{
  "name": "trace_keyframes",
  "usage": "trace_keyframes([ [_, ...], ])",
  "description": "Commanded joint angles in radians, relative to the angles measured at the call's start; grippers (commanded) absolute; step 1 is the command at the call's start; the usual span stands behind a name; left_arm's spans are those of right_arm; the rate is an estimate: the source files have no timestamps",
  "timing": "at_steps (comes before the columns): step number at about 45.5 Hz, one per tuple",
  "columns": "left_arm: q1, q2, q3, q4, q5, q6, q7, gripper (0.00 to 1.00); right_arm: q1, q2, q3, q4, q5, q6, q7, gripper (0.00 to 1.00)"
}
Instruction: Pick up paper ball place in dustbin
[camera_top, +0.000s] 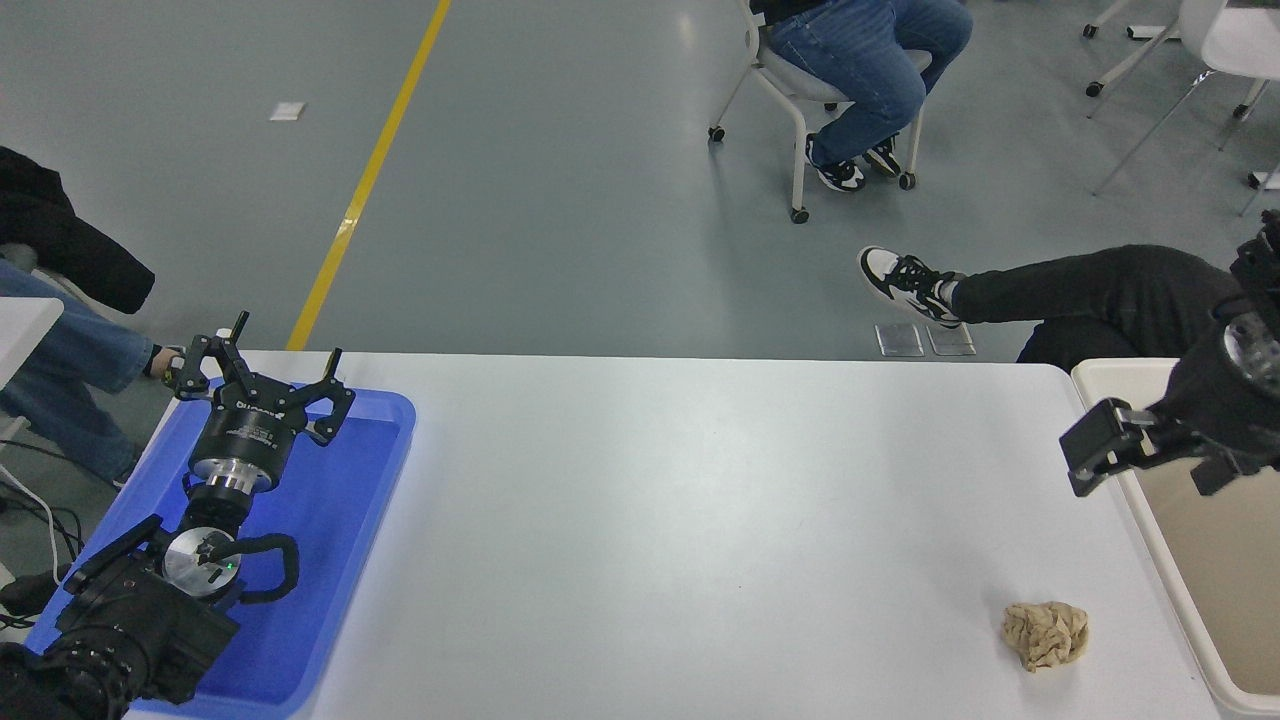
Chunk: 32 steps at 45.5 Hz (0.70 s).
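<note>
Right hand (1150, 465) spread open, empty, over dustbin (1100, 375) rim; ball (1045, 634) on counter (700, 520) nearer me.

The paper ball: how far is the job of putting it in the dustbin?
Nothing is done yet. The paper ball lies on the table, outside the dustbin. The right pincer is open and empty, over the dustbin's rim, far from the ball. The left pincer is parked over the blue tray. Reaching, grasping, lifting and dropping all remain.
</note>
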Motion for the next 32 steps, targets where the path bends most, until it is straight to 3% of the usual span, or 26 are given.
trace_keyframes([
  [1, 0.000, -0.001, 0.000, -0.001, 0.001, 0.000, 0.000, 1.00, -0.261, -0.092, 0.164, -0.065, -0.128, -0.049, 0.005, 1.00],
  [18, 0.000, -0.001, 0.000, -0.001, 0.000, 0.000, 0.000, 1.00, -0.691, -0.082, 0.467, -0.229, -0.282, -0.141, 0.006, 1.00],
  [32, 0.000, -0.001, 0.000, 0.002, 0.000, 0.000, 0.000, 1.00, -0.823, -0.022, 0.515, -0.336, -0.305, -0.239, 0.003, 1.00],
])
